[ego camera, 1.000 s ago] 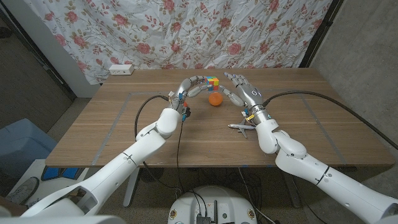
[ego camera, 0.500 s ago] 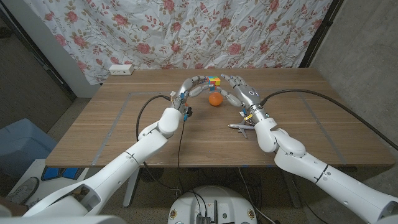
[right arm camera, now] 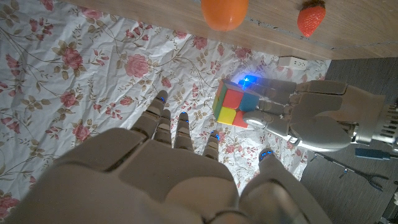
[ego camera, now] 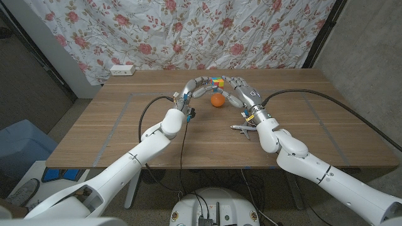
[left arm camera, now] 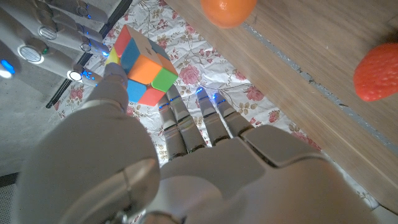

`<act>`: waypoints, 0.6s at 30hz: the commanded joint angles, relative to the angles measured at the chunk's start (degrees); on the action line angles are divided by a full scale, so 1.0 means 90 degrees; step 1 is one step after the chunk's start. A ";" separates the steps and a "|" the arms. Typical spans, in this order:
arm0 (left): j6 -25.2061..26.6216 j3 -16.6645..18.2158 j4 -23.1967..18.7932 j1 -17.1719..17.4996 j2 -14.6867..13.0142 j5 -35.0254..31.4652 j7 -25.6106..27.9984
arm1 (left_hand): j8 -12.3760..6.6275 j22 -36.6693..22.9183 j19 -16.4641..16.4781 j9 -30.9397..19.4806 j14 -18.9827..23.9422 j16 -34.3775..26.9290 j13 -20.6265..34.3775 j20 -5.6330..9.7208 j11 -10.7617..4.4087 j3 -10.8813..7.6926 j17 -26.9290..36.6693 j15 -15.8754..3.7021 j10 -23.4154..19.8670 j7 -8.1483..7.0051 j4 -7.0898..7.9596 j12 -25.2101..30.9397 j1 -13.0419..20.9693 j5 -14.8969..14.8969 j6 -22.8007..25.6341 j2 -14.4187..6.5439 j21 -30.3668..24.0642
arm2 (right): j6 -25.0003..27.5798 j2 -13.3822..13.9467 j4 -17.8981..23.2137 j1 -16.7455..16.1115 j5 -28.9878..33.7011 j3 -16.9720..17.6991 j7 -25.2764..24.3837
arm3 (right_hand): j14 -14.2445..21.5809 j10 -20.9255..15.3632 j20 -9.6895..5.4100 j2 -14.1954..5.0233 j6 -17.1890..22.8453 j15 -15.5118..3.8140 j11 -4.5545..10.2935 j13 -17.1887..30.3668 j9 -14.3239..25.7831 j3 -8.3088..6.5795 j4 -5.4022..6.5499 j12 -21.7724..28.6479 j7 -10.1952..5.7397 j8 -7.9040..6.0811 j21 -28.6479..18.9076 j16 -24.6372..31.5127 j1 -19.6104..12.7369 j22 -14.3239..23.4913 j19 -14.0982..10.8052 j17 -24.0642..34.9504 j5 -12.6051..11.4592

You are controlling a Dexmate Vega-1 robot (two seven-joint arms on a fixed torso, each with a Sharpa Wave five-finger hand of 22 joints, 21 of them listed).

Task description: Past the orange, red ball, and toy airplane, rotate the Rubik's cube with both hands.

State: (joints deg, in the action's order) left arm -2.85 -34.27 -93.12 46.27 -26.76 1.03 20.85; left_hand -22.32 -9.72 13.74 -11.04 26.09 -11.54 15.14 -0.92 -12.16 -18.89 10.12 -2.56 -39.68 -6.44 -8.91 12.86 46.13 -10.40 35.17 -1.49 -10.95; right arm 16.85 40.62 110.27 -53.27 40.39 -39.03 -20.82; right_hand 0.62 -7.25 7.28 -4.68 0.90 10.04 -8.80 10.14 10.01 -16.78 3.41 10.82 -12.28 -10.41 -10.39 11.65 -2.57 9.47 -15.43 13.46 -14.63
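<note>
While the cube is up between both hands, this is how the moment stands:
Rubik's cube (ego camera: 217,82): lifted over the far middle of the worktop (ego camera: 113,125), beyond the orange (ego camera: 217,101).
Left hand (ego camera: 195,86): holds the cube; in the left wrist view the fingers (left arm camera: 117,73) touch its edge, and the right wrist view shows them pressed on its side.
Right hand (ego camera: 242,93): fingers apart, reaching at the cube from the other side; I cannot tell if they already touch it, so I judge it holds nothing.
Toy airplane (ego camera: 242,129): lies on the worktop, just beside the right wrist.
Red thing (right arm camera: 310,18): looks like a strawberry more than a ball; lies near the orange.
Done: the cube is reached and raised, as I judge.
Left: the second hold and the turning itself.
</note>
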 commanded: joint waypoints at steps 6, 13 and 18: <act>-0.0024 0.0000 -0.0031 0.0032 -0.0001 0.0017 0.0019 | 0.0019 -0.0036 -0.0024 -0.0017 -0.0022 0.0017 0.0010 0.0009 -0.0009 -0.0003 0.0018 -0.0679 -0.0031 0.0154 -0.0012 -0.0031 -0.0070 -0.0031 0.0260 -0.0013 -0.0010 | 0.0044 0.0042 0.0091 0.0013 0.0054 -0.0038 0.0255 | -0.0037 0.0100 0.0004 -0.0140 0.0144 -0.0011 0.0058 0.0023 0.0021 -0.0019 0.0025 -0.0029 -0.0029 -0.0075 -0.0002 0.0025 0.0064 0.0009 0.0054 0.0036 -0.0042; -0.0070 0.0009 -0.0031 0.0060 0.0005 0.0029 0.0035 | 0.0032 -0.0036 -0.0027 -0.0017 -0.0023 0.0019 0.0003 0.0009 -0.0009 -0.0001 0.0017 -0.0684 -0.0037 0.0156 -0.0017 -0.0033 -0.0076 -0.0033 0.0260 -0.0014 -0.0010 | 0.0088 0.0027 0.0125 0.0017 0.0113 -0.0064 0.0305 | -0.0064 0.0155 -0.0022 -0.0144 0.0236 -0.0042 0.0072 0.0027 0.0019 -0.0029 0.0037 -0.0033 -0.0028 -0.0092 0.0001 0.0023 0.0065 0.0009 0.0095 0.0040 -0.0052; -0.0088 0.0024 -0.0038 0.0081 0.0008 0.0046 0.0044 | 0.0039 -0.0036 -0.0027 -0.0018 -0.0018 0.0018 -0.0001 0.0011 -0.0010 -0.0003 0.0016 -0.0690 -0.0040 0.0156 -0.0021 -0.0034 -0.0075 -0.0035 0.0266 -0.0017 -0.0012 | 0.0112 0.0036 0.0171 -0.0014 0.0149 -0.0067 0.0308 | -0.0067 0.0170 -0.0029 -0.0152 0.0323 -0.0046 0.0087 0.0029 0.0020 -0.0038 0.0044 -0.0028 -0.0023 -0.0112 -0.0005 0.0027 0.0064 0.0010 0.0098 0.0040 -0.0059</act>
State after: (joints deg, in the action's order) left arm -3.30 -34.30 -93.28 46.60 -26.74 1.23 21.03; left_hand -21.89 -9.72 13.74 -11.08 26.09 -11.54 15.15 -0.92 -12.16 -18.89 10.13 -2.56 -39.68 -6.33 -8.91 12.87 45.59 -10.39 35.48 -1.43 -10.95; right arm 17.48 40.88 111.16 -53.19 41.22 -39.51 -18.67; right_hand 0.39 -6.22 6.96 -4.92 3.28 9.81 -7.77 10.28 9.99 -17.02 3.65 10.58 -12.40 -11.08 -10.39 11.65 -2.34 9.46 -14.49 13.73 -14.85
